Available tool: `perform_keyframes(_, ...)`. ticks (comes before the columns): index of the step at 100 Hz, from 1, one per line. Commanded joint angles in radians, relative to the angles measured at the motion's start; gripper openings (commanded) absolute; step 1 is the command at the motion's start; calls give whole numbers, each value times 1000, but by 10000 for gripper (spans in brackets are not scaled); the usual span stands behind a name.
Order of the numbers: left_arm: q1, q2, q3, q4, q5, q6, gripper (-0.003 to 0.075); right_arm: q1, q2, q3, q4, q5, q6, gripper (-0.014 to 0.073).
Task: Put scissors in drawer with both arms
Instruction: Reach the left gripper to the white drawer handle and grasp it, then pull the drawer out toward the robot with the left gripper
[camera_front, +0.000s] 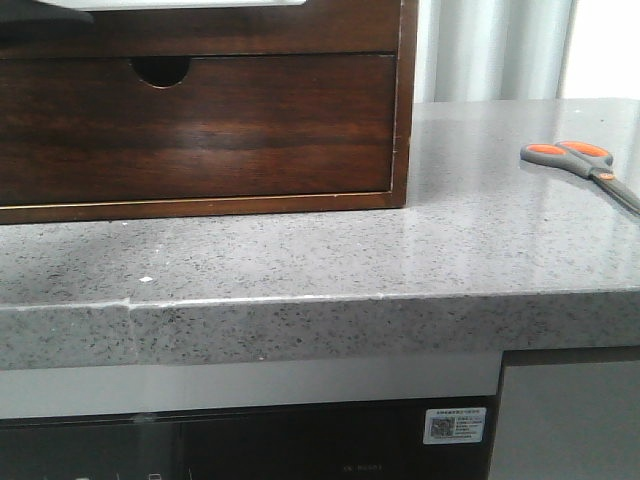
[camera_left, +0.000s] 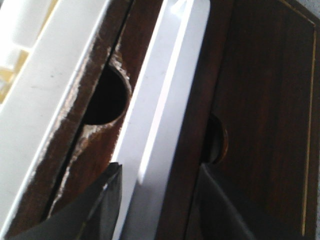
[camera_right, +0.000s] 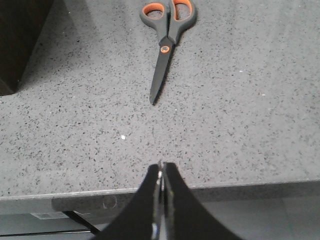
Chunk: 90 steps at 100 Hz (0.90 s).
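Note:
The scissors (camera_front: 578, 160), with grey handles and orange-lined loops, lie flat at the right end of the stone counter. In the right wrist view the scissors (camera_right: 166, 35) lie ahead of my right gripper (camera_right: 161, 167), blades pointing toward it. That gripper is shut, empty, and hovers over the counter's front edge. The drawer (camera_front: 250, 30) is the plain dark board at the top of the cabinet. My left gripper (camera_left: 160, 172) is open in front of the drawer's whitish rim (camera_left: 170, 75) and dark front board (camera_left: 200, 115).
Below it sits a dark wood drawer front with a half-round notch (camera_front: 160, 68), also in the left wrist view (camera_left: 217, 145). The cabinet (camera_front: 405, 120) stands at the counter's back left. The grey speckled counter (camera_front: 300, 250) ends in a front edge.

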Motion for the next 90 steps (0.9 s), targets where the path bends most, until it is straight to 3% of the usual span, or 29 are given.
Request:
perform_keyframes(1,-9,-7,-36,-33,-45,11,305,-5,11,-26,4,-75,-9,-106)
perform_keyframes(10,-9,-5,-36,-33,-42,20,252,-5,11,-26,4,-75,-9,-106)
perform_keyframes(32,-9,-5,-36,-33,-42,20,1,-5,11,-26,4,-75,-9,-106)
perform_keyframes(90,-9,-148,68,-7,-44,20,4,-5,11,-26,4,-78,-9,-106)
